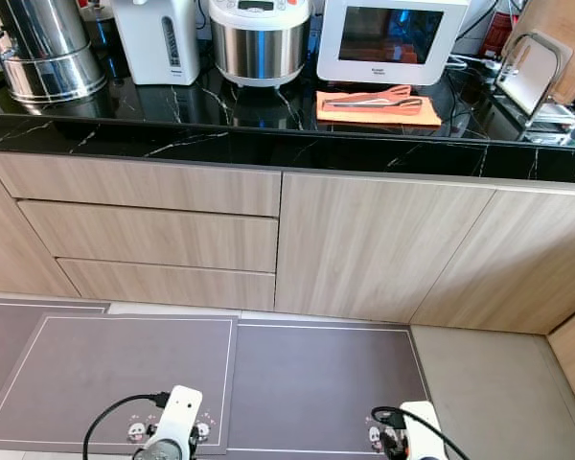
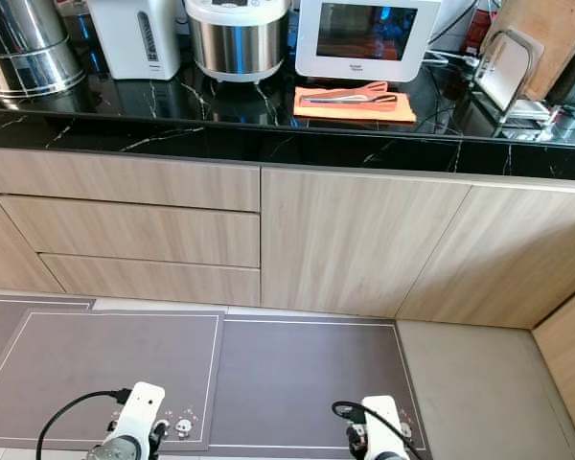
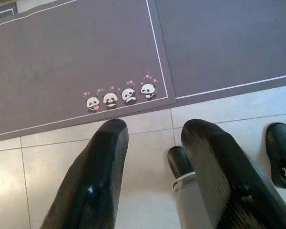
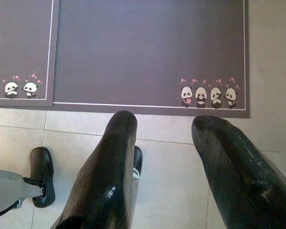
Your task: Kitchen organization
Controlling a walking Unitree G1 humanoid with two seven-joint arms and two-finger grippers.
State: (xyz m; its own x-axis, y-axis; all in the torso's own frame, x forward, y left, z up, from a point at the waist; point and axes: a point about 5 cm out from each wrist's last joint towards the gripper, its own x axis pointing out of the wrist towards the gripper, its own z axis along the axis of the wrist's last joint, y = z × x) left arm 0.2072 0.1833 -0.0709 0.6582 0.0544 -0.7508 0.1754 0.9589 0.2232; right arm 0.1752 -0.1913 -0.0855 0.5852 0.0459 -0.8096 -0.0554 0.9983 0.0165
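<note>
Tongs [image 1: 374, 100] on orange mat [image 1: 379, 110], black counter [image 1: 220, 134], before microwave [image 1: 391, 38]; my left gripper [image 3: 155, 138] and right gripper [image 4: 164, 131] hang low, fingers parted, empty; step close, square up before reaching

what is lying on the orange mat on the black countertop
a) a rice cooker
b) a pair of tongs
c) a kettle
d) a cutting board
b, a pair of tongs lies flat across the orange mat, which sits on the countertop in front of the white appliance with the screen; the rice cooker stands apart, further to the left.
</note>
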